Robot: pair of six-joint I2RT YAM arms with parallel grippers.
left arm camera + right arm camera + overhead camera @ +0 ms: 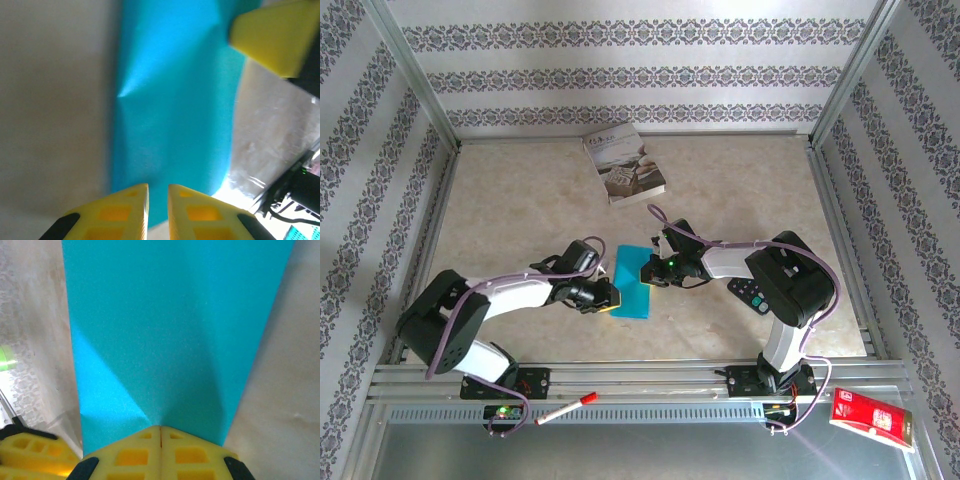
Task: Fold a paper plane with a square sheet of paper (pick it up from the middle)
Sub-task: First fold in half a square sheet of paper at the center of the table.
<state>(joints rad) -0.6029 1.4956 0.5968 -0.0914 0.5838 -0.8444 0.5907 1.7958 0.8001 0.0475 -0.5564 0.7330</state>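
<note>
The square sheet of paper (pixel 632 285) is teal-blue and lies folded into a narrow strip on the beige table, not a pointed paper plane. In the left wrist view the sheet (pixel 175 115) shows a small dent on its left edge. My left gripper (pixel 608 300) hovers at the strip's near left end. Its jaws (pixel 158 192) stand a narrow gap apart over the paper's edge, with nothing between them. My right gripper (pixel 653 270) is at the strip's right edge. Its tips (pixel 160 429) are shut together on the sheet (pixel 170 330), and a crease runs up to them.
A grey-white printed book (pixel 624 163) lies at the back of the table. A red marker (pixel 568 408) rests on the front rail and a red packet (pixel 872 418) sits at the near right. Metal frame posts and patterned walls close in the table.
</note>
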